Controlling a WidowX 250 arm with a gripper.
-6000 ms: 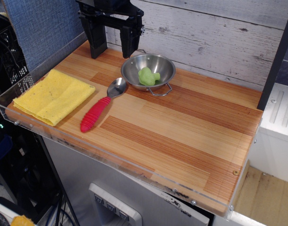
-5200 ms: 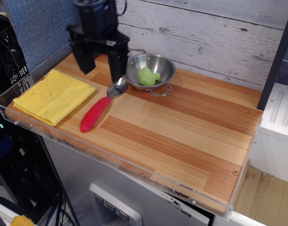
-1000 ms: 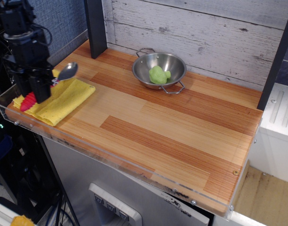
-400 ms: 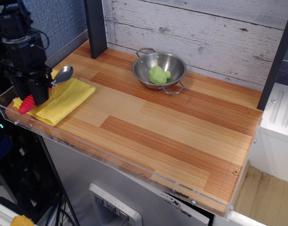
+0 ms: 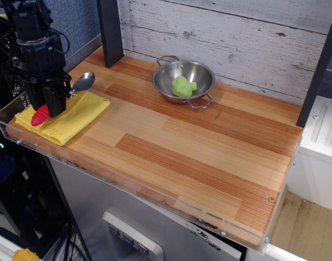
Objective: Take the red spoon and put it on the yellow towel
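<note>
The hand point(image 5: 52, 102) grips the red spoon point(image 5: 62, 98) over the yellow towel point(image 5: 79, 111); I would lower it flat, then open.

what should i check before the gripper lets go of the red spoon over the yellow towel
1. Gripper shut on the red spoon: ok, it clamps the handle.
2. Red handle end over the yellow towel: ok.
3. Silver spoon bowl over the towel: not ok, it juts past the far edge, above the wooden table.
4. Spoon resting on the cloth: cannot tell, the gripper hides the contact.
5. Towel lying flat: ok where visible.
6. Steel bowl with the green object clear of the drop: ok, well apart.
</note>
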